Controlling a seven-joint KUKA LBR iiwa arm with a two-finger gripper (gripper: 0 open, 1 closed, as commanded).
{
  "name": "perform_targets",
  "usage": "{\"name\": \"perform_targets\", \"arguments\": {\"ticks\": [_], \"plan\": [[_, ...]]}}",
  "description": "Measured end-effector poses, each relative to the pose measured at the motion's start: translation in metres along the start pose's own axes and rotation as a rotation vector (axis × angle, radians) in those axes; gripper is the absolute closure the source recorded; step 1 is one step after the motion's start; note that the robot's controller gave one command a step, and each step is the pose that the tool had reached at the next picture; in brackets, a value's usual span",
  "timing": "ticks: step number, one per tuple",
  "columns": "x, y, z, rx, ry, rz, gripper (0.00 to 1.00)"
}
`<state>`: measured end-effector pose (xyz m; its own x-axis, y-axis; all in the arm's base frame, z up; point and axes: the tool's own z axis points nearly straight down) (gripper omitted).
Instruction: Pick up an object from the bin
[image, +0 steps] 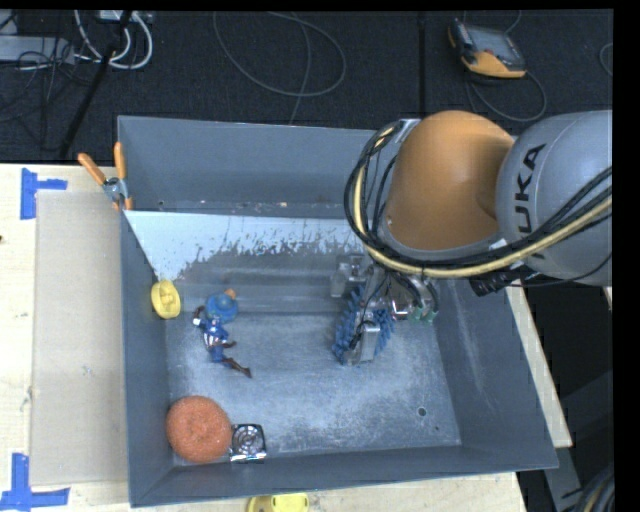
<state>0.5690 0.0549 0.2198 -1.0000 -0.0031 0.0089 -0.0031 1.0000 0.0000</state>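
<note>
My gripper (368, 335) is down on the blue bristly thing (347, 342) mid-floor in the bin (320, 410), open or closed I can't tell, and an off-centre bite could drop it on lifting.

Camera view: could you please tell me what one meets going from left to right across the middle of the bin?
Small yellow piece → blue toy figure → blue bristly thing at the hand.

Silver-grey arm (565, 190), black KUKA lettering (527, 187) on its casing, smooth orange dome cover (445, 180) at wrist, black and cream cables (362, 205) looped round dome, small metal tool (360, 343) underneath, bluish parts
</note>
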Motion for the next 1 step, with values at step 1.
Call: {"name": "perform_targets", "arguments": {"ticks": [1], "plan": [[-0.0014,-0.0002,-0.0047,-0.001,-0.008,0.001,0.00]]}}
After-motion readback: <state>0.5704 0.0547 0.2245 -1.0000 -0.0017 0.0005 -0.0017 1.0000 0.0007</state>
